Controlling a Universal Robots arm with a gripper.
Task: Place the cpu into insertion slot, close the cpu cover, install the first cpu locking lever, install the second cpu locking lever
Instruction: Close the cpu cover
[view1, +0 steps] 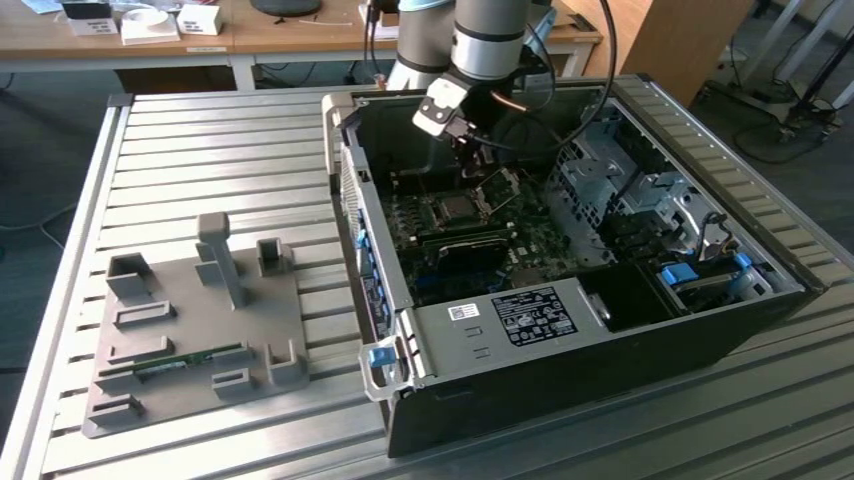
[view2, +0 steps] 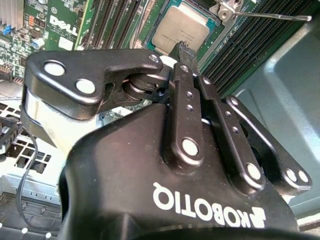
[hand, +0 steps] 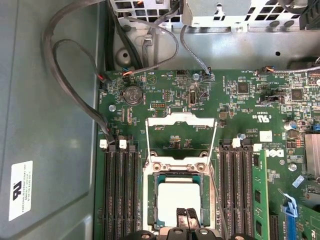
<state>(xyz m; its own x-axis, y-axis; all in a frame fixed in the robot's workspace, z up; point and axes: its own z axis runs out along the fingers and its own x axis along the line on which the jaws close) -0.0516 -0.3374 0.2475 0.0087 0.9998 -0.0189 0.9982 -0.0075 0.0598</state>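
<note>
1. Presently, cpu: small flat square chip with a silver-grey metal top (hand: 178, 192). It lies level inside the insertion slot, so the placing step looks done.
2. Insertion slot: square dark socket recess with a metal rim (hand: 156, 197), set in the green circuit board (hand: 165, 95) between rows of long black memory slots (hand: 120, 190).
3. Cpu cover: square silver metal frame plate with a window cut through it (hand: 181, 119). It stands swung up on its hinge, which leaves the chip bare; it is not yet closed.
4. Locking lever: thin steel wire rod (view2: 270, 16). It is lifted clear of the socket, by my reading so that the cover can move freely.
5. Hand: black two-fingered gripper (hand: 187, 216). Its fingers are drawn together with nothing between them, the tips just over one edge of the chip. Whether they touch it I cannot tell. The socket carries the chip, so no grip is needed.
6. Black open-sided computer case (view1: 601, 370): laid on its side on the slatted metal bench (view1: 200, 150), giving the arm reach from above.
</note>
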